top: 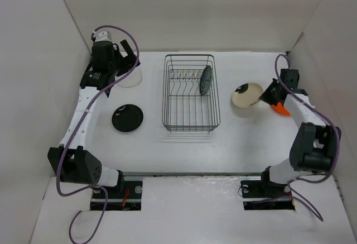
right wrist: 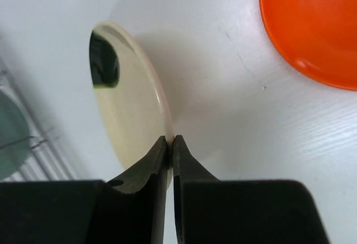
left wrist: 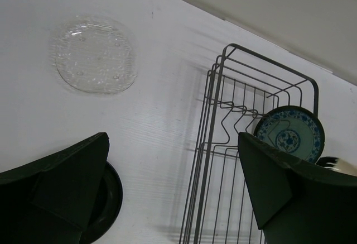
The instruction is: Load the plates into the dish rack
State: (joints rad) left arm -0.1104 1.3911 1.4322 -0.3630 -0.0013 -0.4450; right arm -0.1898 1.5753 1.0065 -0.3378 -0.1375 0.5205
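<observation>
— Left arm (top: pixel 83 115) pose?
— Extended far forward along the left side, elbow joint low near the base. Left gripper (left wrist: pixel 173 188) at full spread, holding nothing, aimed more sideways than down.
— Right arm (top: pixel 309 127)?
— Folded at the elbow, forearm reaching forward and inward. Right gripper (right wrist: pixel 170 139) pinched almost together on the rim of a plate (right wrist: pixel 131 104), fingers (right wrist: pixel 150 168) side by side.

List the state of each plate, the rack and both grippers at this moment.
dish rack: holds one plate.
teal plate: upright between the dish rack prongs.
right gripper: shut on cream plate rim.
cream plate: tilted, held at its rim.
orange plate: lying flat, untouched.
black plate: lying flat, untouched.
clear glass plate: lying flat, untouched.
left gripper: open, empty.
</observation>
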